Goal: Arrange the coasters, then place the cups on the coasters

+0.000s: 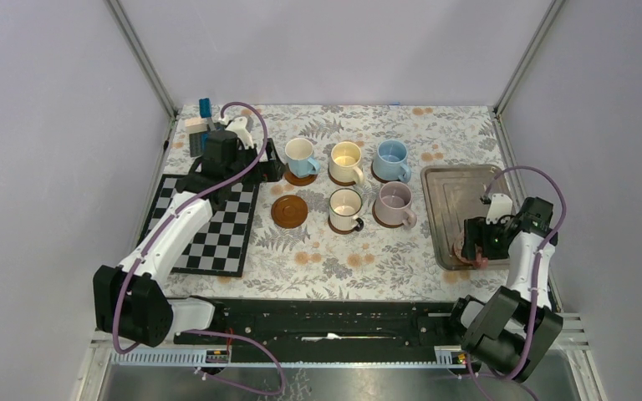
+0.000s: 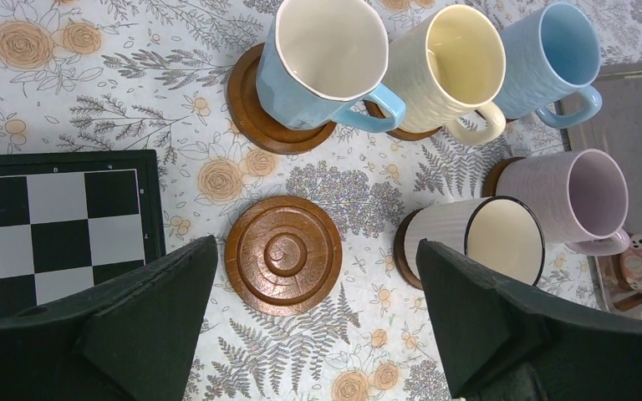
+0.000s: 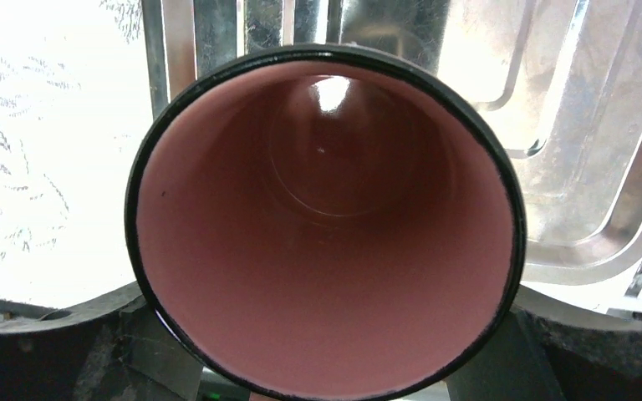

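Five cups stand on coasters in two rows: light blue (image 1: 301, 156), yellow-cream (image 1: 345, 160) and light blue (image 1: 391, 159) at the back, white-cream (image 1: 346, 207) and lilac (image 1: 393, 203) in front. One bare coaster (image 1: 288, 210) (image 2: 282, 253) lies left of the white-cream cup. My left gripper (image 1: 272, 171) (image 2: 316, 247) hovers open behind and to the left of that coaster with nothing between its fingers. The pinkish red cup (image 3: 326, 217) (image 1: 476, 253) is on the near part of the tray (image 1: 447, 200), and my right gripper (image 1: 475, 245) (image 3: 326, 334) is shut on it, one finger against each side.
A black-and-white chequered board (image 1: 209, 225) lies at the left under my left arm. Small blocks (image 1: 201, 125) sit in the far left corner. The grey metal tray fills the right side, close to the table's right edge.
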{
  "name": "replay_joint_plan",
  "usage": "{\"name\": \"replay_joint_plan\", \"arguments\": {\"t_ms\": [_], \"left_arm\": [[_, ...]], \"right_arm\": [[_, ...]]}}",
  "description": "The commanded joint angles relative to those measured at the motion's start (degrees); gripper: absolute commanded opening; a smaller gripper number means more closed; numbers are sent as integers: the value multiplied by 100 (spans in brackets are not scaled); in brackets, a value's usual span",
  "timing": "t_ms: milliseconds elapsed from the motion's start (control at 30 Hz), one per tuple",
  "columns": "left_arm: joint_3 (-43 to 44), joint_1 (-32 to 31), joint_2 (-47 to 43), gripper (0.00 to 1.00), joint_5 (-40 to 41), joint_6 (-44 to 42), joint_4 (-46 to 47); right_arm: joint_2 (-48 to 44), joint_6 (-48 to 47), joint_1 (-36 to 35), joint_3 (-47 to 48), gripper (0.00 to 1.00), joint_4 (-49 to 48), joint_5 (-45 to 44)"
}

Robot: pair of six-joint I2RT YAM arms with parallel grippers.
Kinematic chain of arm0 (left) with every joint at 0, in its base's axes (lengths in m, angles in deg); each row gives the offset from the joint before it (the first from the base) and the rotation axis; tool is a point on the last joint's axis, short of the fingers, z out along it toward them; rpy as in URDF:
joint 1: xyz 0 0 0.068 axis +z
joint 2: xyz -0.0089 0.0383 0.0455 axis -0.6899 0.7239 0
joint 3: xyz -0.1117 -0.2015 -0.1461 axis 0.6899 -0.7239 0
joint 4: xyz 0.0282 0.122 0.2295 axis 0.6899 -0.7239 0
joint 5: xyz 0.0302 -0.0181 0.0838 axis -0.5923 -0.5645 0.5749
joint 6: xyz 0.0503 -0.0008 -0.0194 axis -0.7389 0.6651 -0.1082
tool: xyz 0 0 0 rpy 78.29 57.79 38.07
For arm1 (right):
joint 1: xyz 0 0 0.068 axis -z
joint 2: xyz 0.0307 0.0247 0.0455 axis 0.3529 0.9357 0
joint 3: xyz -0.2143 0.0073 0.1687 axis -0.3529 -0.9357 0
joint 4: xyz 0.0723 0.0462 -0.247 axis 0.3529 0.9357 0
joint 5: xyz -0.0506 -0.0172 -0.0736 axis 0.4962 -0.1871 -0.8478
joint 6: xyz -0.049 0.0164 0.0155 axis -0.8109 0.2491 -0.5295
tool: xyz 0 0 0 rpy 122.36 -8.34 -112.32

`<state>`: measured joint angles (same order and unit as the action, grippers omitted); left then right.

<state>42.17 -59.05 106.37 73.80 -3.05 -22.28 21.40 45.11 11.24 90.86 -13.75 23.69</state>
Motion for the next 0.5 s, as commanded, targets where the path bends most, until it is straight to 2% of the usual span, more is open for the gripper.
{"name": "replay_joint_plan", "arguments": {"t_ms": [0, 467], "left_arm": [[2, 39, 44, 99, 55, 27, 332], [37, 74, 148, 99, 76, 27, 338]], "right_arm": [[402, 282, -41, -194, 89, -626, 151], [1354, 735, -475, 184, 87, -1409, 99]]}}
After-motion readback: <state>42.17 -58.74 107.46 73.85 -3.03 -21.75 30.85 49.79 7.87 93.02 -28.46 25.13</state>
